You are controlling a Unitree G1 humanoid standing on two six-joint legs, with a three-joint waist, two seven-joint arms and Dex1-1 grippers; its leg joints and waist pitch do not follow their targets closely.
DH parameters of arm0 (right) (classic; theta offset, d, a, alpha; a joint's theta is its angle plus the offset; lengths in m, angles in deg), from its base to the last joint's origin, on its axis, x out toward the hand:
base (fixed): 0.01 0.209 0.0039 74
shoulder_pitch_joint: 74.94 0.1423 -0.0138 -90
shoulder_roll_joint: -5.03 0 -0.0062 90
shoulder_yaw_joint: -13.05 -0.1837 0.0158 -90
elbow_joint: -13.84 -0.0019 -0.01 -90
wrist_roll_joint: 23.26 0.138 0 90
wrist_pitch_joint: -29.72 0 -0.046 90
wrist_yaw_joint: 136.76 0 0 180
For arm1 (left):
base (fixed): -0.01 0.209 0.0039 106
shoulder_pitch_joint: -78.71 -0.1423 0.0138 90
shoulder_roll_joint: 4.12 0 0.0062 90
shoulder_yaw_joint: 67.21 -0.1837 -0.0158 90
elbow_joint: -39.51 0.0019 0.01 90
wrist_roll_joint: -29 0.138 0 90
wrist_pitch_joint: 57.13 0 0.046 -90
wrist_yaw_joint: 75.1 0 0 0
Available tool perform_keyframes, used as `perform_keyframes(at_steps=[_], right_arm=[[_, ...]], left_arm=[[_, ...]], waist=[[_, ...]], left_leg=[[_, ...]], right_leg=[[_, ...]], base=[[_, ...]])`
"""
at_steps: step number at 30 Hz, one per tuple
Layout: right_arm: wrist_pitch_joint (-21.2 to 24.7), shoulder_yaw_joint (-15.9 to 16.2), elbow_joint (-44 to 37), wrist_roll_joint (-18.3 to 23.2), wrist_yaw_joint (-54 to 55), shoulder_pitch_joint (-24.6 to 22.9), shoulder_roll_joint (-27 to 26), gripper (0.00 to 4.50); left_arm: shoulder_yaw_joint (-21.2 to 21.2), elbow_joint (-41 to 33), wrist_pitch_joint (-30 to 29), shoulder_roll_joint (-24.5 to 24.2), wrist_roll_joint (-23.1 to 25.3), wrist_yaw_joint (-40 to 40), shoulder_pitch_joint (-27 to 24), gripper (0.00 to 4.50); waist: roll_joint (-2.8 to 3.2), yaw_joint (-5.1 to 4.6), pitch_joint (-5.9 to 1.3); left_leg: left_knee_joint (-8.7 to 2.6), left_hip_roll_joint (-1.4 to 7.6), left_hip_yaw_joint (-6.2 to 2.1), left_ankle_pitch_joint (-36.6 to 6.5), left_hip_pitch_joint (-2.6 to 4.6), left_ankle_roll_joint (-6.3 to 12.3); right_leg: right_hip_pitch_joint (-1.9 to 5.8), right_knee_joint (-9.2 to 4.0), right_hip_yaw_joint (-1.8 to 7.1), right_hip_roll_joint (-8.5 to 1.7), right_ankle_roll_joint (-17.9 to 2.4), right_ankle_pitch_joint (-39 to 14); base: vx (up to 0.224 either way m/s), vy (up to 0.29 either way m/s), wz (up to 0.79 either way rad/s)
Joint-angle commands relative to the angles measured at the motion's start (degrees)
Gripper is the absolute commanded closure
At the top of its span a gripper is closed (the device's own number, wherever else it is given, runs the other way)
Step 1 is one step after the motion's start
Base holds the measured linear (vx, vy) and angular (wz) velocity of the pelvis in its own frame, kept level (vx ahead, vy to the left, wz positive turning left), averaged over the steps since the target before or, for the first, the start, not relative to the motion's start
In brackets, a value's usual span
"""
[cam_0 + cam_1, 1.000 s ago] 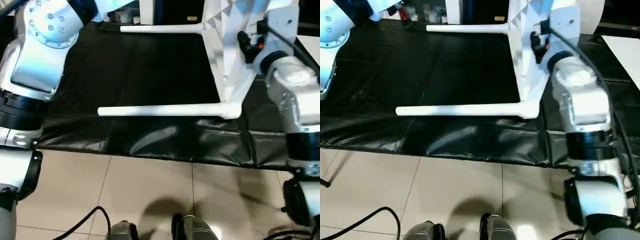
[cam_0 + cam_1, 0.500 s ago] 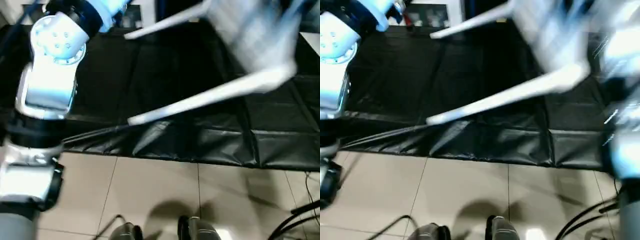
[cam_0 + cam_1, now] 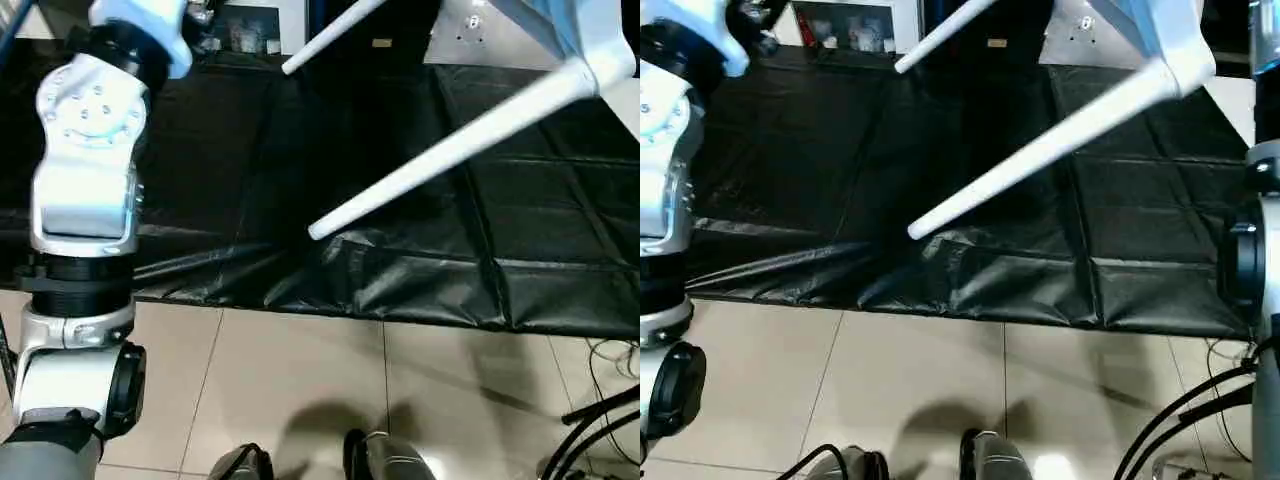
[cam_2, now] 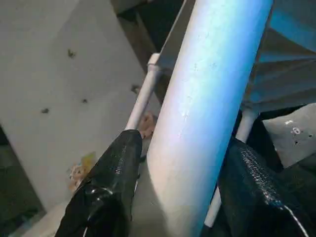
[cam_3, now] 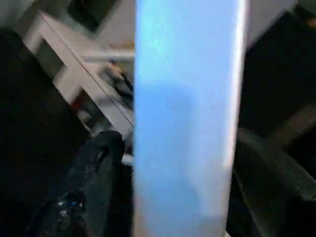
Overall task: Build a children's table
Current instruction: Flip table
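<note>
White plastic children's table (image 3: 585, 40): raised at 1 o'clock – legs slanting toward 8 o'clock over the black sheet-covered work surface (image 3: 200, 150).
Left gripper (image 4: 173, 163): clamped round a leg.
Right gripper (image 5: 182, 168): fingers astride the tabletop's edge – grip unclear.

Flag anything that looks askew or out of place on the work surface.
The children's table is tilted up off the black sheet, its legs slanting in the air. The sheet is rumpled along its front edge below the nearer leg's tip.
</note>
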Motion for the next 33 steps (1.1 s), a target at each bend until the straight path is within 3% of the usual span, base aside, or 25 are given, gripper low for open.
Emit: perform_keyframes(at_steps=[1, 3, 4, 5, 7, 8, 9, 11, 12, 13, 14, 15, 16, 17, 18, 20, 21, 22, 23, 24, 25, 27, 28, 30, 33], right_arm=[[-1.90, -0.39, -2.95, 4.42, -7.10, -0.81, -1.24, 0.48], [-1.75, -1.17, -3.39, 5.40, -8.29, -0.82, -0.79, 0.41], [-1.30, -3.17, -3.86, 7.28, -8.65, -0.78, -0.48, 0.26], [-0.95, -5.07, -3.77, 8.69, -8.33, -0.54, -0.37, 0.26], [0.44, -13.32, -3.03, 14.16, -3.41, -0.08, -0.40, 0.05], [0.50, -13.88, -2.91, 14.44, -2.95, -0.11, -0.38, 0.02], [0.93, -18.40, -2.30, 17.02, 0.32, -0.81, -0.28, 0.00], [1.36, -23.07, -2.28, 19.63, 3.87, -2.95, -0.18, 0.00], [3.32, -26.15, -4.74, 21.96, 4.48, -7.65, -0.01, 0.00], [3.32, -26.15, -4.74, 21.96, 4.48, -7.65, -0.01, 0.00], [6.16, -28.46, -11.92, 25.07, 2.48, -17.43, -1.30, 0.00], [7.97, -29.74, -15.83, 27.12, 1.30, -22.50, -2.33, 0.00], [7.97, -29.74, -15.83, 27.12, 1.30, -22.50, -2.33, 0.00], [9.15, -30.67, -18.99, 28.78, 0.50, -26.65, -3.48, 0.00], [11.58, -31.36, -22.87, 31.55, -1.11, -31.76, -5.05, 0.00], [14.78, -31.81, -30.19, 35.85, -2.24, -42.15, -8.79, 0.00], [16.46, -31.42, -33.22, 38.10, -2.66, -46.39, -10.10, 0.00], [16.72, -30.90, -34.95, 38.76, -1.89, -49.57, -11.40, 0.00], [17.18, -30.62, -36.43, 39.38, -0.93, -51.61, -12.10, 0.00], [16.86, -29.90, -36.38, 38.56, 0.84, -53.58, -13.49, 0.00], [15.87, -29.61, -35.20, 36.77, 3.16, -54.41, -15.01, 0.00], [13.00, -28.97, -30.25, 32.13, 7.65, -54.03, -17.60, 0.00], [11.87, -28.77, -28.33, 29.99, 9.75, -53.38, -18.63, 0.00], [12.22, -28.34, -27.25, 30.02, 10.83, -52.25, -20.01, 0.00], [12.30, -27.33, -25.63, 30.76, 11.37, -50.58, -20.88, 0.00]], left_arm=[[-0.59, 5.30, -2.71, 1.37, -2.46, 0.86, -1.66, 2.41], [-0.51, 5.71, -2.24, 0.97, -2.22, 0.48, -1.84, 2.41], [-0.14, 6.35, -1.66, 0.64, -2.07, 0.53, -1.97, 2.41], [-0.16, 6.80, -0.91, 0.18, -2.00, 0.12, -2.09, 2.41], [-0.35, 7.89, 1.24, -1.04, -1.52, -0.62, -2.59, 2.43], [-0.35, 7.92, 1.40, -1.10, -1.52, -0.74, -2.62, 2.44], [-0.23, 8.16, 2.40, -1.49, -1.39, -1.24, -2.91, 2.46], [0.18, 8.53, 3.63, -1.78, -1.56, -1.72, -3.14, 2.50], [0.30, 8.66, 4.26, -2.36, -1.72, -2.53, -3.55, 2.50], [0.30, 8.66, 4.26, -2.36, -1.72, -2.53, -3.55, 2.52], [0.37, 8.88, 5.46, -3.56, -1.59, -3.38, -4.10, 2.54], [0.30, 8.96, 6.13, -4.28, -1.36, -3.82, -4.35, 2.57], [0.30, 8.96, 6.13, -4.28, -1.36, -3.82, -4.35, 2.60], [0.22, 9.27, 6.92, -4.76, -1.49, -4.41, -4.44, 2.60], [0.40, 9.65, 7.03, -4.97, -1.83, -4.72, -4.42, 2.65], [0.60, 10.75, 7.92, -5.92, -2.42, -5.73, -4.32, 2.71], [0.74, 11.23, 8.60, -6.40, -2.45, -6.00, -4.33, 2.71], [0.89, 11.48, 9.31, -6.80, -2.68, -6.58, -4.36, 2.73], [1.01, 11.67, 9.85, -7.01, -2.88, -6.96, -4.39, 2.75], [1.22, 11.83, 10.05, -7.40, -3.10, -7.38, -4.54, 2.76], [1.42, 11.99, 10.17, -7.69, -3.44, -7.77, -4.72, 2.77], [1.71, 12.32, 10.33, -8.49, -3.65, -8.51, -5.21, 2.78], [1.81, 12.33, 10.54, -8.96, -3.81, -8.87, -5.51, 2.78], [2.09, 12.19, 10.64, -9.41, -4.14, -9.18, -5.94, 2.80], [2.40, 12.27, 10.92, -9.97, -4.62, -9.62, -6.40, 2.82]], waist=[[-0.87, -0.59, -3.37], [-0.80, -0.67, -3.22], [-0.82, -0.75, -3.24], [-0.43, -0.91, -3.09], [-0.27, -1.06, -3.13], [-0.27, -1.03, -3.29], [-0.28, -1.00, -3.08], [-0.23, -0.91, -2.88], [-0.12, -1.00, -2.82], [0.02, -0.79, -2.83], [0.26, -1.14, -2.95], [0.39, -0.65, -2.79], [0.31, -0.97, -2.88], [-0.22, -1.69, -3.37], [-0.20, -1.26, -3.93], [-0.02, -0.49, -3.35], [-0.05, -0.74, -3.50], [-0.16, -0.57, -3.38], [0.17, -0.41, -3.57], [0.18, -0.55, -3.13], [0.18, -0.63, -3.12], [0.47, -1.12, -2.41], [0.45, -1.20, -2.42], [0.26, -1.71, -1.82], [0.56, -2.13, -1.52]], left_leg=[[-4.04, 4.53, -2.91, -19.34, 1.40, 4.54], [-4.06, 4.44, -3.05, -20.27, 1.48, 4.35], [-4.04, 4.43, -3.09, -20.46, 1.48, 4.26], [-3.99, 4.33, -3.12, -21.66, 1.78, 4.27], [-4.07, 4.55, -3.28, -22.02, 1.83, 3.94], [-4.08, 4.67, -3.23, -22.17, 2.16, 3.45], [-4.17, 4.66, -3.17, -22.61, 2.24, 3.24], [-4.23, 4.59, -3.21, -23.37, 2.21, 2.85], [-4.36, 4.56, -3.37, -23.69, 2.00, 2.74], [-4.56, 4.80, -3.42, -23.85, 2.21, 2.67], [-4.66, 4.88, -3.82, -24.15, 1.80, 2.48], [-5.06, 5.01, -3.59, -23.77, 2.30, 2.99], [-5.20, 5.02, -3.78, -23.57, 2.21, 2.98], [-5.20, 5.21, -4.28, -23.17, 1.21, 2.48], [-4.86, 5.02, -4.09, -20.51, 1.19, 3.14], [-4.96, 4.31, -3.10, -17.52, 2.07, 4.72], [-5.11, 4.56, -3.62, -16.07, 1.09, 4.84], [-5.27, 4.76, -3.69, -15.85, 1.12, 4.98], [-5.17, 4.91, -3.57, -16.26, 2.04, 4.49], [-5.29, 4.85, -3.60, -16.42, 1.70, 4.17], [-5.34, 4.84, -3.69, -16.09, 1.36, 4.06], [-5.43, 4.71, -3.89, -18.87, 1.62, 2.36], [-5.40, 4.71, -3.97, -19.60, 1.78, 1.79], [-5.19, 4.32, -3.90, -22.38, 2.45, 0.94], [-5.34, 4.70, -4.40, -25.16, 2.42, 0.37]], right_leg=[[2.26, -5.72, 2.59, -5.48, -4.43, -37.65], [2.22, -6.08, 2.23, -5.37, -3.29, -39.51], [2.19, -6.09, 2.15, -5.39, -3.09, -39.84], [1.99, -6.51, 1.82, -5.35, -2.48, -40.93], [2.04, -6.73, 1.50, -5.44, -2.28, -40.29], [1.81, -6.82, 1.31, -5.33, -2.51, -39.47], [1.61, -6.85, 1.31, -5.25, -2.72, -38.81], [1.67, -6.95, 1.06, -5.41, -2.21, -39.46], [2.01, -7.04, 0.77, -5.45, -1.84, -39.43], [2.09, -7.14, 0.85, -5.60, -1.59, -39.06], [2.66, -6.73, 0.44, -5.71, -2.35, -38.01], [2.70, -7.43, 0.71, -6.08, -1.28, -37.75], [3.06, -7.32, 0.40, -6.03, -1.69, -37.14], [4.28, -6.70, -0.45, -6.24, -2.74, -36.15], [4.50, -6.63, -0.08, -6.85, -2.46, -34.98], [3.55, -7.56, 0.60, -6.75, -1.73, -36.22], [4.40, -7.02, 0.09, -6.76, -2.53, -35.86], [4.33, -7.26, 0.12, -6.82, -2.17, -35.77], [3.54, -7.23, 0.26, -6.67, -2.40, -35.39], [3.61, -7.09, 0.14, -6.61, -2.62, -35.08], [3.84, -6.99, 0.11, -6.65, -2.32, -35.12], [3.44, -7.46, -0.26, -6.92, -0.82, -38.98], [3.26, -7.48, -0.31, -7.01, -0.47, -39.77], [2.75, -8.34, -0.66, -7.06, 0.83, -43.41], [3.02, -8.38, -1.58, -7.09, 1.71, -44.08]], base=[[0.000, 0.000, 0.00], [0.000, 0.000, 0.00], [0.000, 0.000, 0.00], [0.000, 0.000, 0.00], [0.000, 0.000, 0.00], [0.000, 0.000, 0.00], [0.000, 0.000, 0.00], [0.000, 0.000, 0.00], [0.000, 0.000, 0.00], [0.000, 0.000, 0.00], [0.000, 0.000, 0.00], [0.000, 0.000, 0.00], [0.000, 0.000, 0.00], [0.000, 0.000, 0.00], [0.000, 0.000, 0.00], [0.000, 0.000, 0.00], [0.000, 0.000, 0.00], [0.000, 0.000, 0.00], [0.000, 0.000, 0.00], [0.000, 0.000, 0.00], [0.000, 0.000, 0.00], [0.000, 0.000, 0.00], [0.000, 0.000, 0.00], [0.000, 0.000, 0.00], [0.000, 0.000, 0.00]])
